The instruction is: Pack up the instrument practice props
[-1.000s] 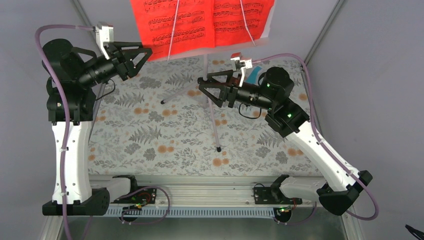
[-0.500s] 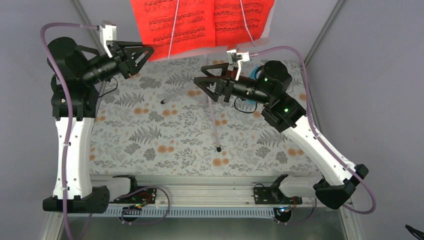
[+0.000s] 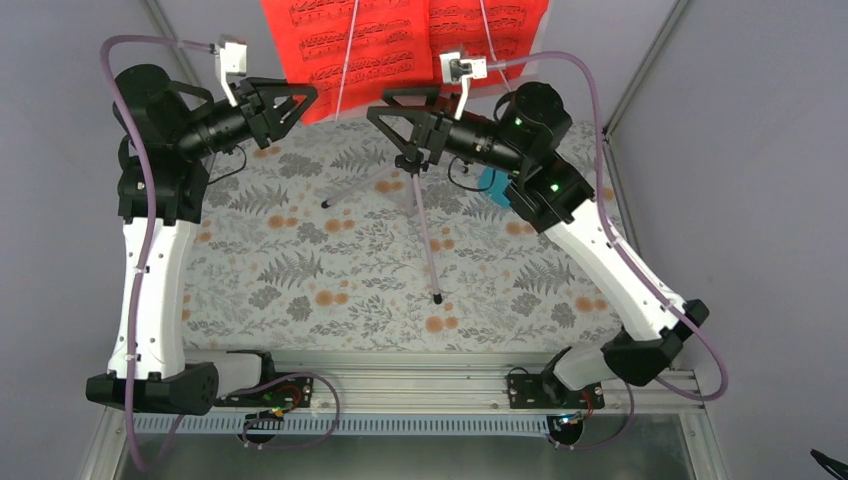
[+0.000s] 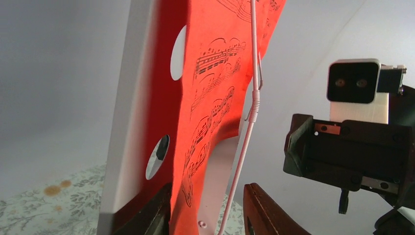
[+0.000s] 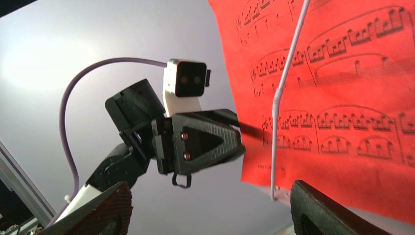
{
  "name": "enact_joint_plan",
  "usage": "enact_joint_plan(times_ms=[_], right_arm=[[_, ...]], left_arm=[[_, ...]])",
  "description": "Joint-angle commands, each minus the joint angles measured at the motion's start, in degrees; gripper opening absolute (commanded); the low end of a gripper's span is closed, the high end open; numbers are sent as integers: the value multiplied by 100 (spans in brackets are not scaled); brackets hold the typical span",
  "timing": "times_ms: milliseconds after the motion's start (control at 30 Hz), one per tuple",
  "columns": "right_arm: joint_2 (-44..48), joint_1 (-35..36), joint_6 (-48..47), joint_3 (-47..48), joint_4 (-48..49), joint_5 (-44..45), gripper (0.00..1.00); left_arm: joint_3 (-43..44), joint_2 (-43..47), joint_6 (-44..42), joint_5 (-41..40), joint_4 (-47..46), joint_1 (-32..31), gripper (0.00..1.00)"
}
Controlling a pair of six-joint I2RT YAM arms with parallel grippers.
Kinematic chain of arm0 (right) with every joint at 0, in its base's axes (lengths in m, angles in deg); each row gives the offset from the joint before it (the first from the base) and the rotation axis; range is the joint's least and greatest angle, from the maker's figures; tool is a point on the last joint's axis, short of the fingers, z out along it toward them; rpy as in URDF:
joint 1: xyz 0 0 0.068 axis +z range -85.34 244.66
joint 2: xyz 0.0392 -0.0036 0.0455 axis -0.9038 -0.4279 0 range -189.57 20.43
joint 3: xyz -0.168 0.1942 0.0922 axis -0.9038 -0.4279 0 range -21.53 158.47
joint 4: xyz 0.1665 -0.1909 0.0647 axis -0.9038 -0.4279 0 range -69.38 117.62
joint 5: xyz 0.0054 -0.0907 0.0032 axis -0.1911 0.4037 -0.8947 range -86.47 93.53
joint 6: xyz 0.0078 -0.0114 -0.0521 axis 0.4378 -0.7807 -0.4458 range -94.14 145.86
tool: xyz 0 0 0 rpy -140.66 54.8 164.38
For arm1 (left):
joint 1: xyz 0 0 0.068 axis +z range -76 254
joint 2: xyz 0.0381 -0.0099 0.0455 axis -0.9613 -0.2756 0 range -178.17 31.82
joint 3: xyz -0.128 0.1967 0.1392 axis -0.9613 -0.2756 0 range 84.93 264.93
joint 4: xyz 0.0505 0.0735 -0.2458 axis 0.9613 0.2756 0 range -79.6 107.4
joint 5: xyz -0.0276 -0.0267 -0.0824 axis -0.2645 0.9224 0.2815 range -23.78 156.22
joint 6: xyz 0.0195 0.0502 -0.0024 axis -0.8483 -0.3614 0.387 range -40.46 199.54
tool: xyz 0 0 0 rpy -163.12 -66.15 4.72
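The silver tripod music stand (image 3: 425, 230) stands at the table's far middle. Its pale perforated desk (image 4: 142, 122) carries two red sheets of printed music, one on the left (image 3: 320, 50) and one on the right (image 3: 480, 40), under thin wire holders (image 4: 252, 112). My left gripper (image 3: 300, 108) is open, with the left sheet's lower corner (image 4: 215, 98) and the desk edge between its jaws (image 4: 208, 215). My right gripper (image 3: 385, 135) is open wide just below the sheets (image 5: 342, 98), holding nothing (image 5: 210, 215). The turquoise metronome (image 3: 493, 185) peeks out under the right arm.
A floral cloth (image 3: 300, 270) covers the table. Grey walls close in on the back and both sides. The stand's legs (image 3: 355, 190) spread across the middle of the cloth. Each gripper shows in the other's wrist view, the left one (image 5: 200, 142) close to the sheet's edge.
The right arm has risen toward the stand's desk. The left gripper moved right onto the sheet's corner. The right gripper moved up, back and a little left.
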Motion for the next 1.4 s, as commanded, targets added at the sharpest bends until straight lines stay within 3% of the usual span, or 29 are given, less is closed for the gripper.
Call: enact_joint_plan(times_ms=[0,167,433,967,1067,1200,1367], right_arm=[[-432,61,342,626,62,8,75],[-769,63,570,998,246,130,70],[-1366,60,854,1715,322,96,63],[-2555,0,1109,3230,180,438,51],[-2643,-20,1174,3238,388,411,40],[-2687,-20,1054,3226,644,350,8],[-2693,-33,750,3201,641,314,3]], left_arm=[[105,-142,95,24,-167,-103,32],[236,-297,16,-110,-106,-208,25],[255,-294,-166,-349,63,-218,3],[199,-221,-330,-319,255,-217,2],[162,-208,-338,-297,261,-217,2],[162,-180,-352,-322,309,-218,2],[145,-117,-246,-443,265,-217,2]])
